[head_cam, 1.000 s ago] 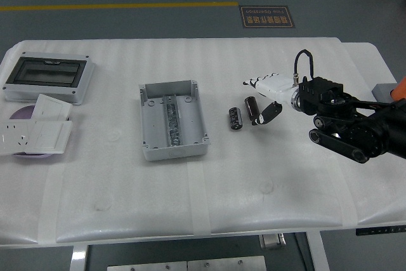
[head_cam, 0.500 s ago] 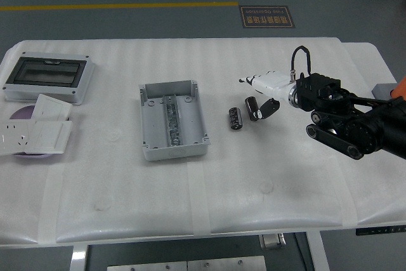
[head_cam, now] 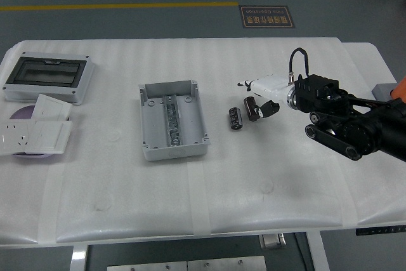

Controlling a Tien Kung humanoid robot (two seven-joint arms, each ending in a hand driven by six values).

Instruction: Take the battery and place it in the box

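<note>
You see two short dark cylindrical batteries lying on the padded white table, long axes roughly near-to-far, right of the open grey plastic box. Your right robot hand closes around the righthand one.

One camera, high up on the robot's side.
You look forward and down over the white table, its near edge at the bottom, grey floor beyond its far edge.
</note>
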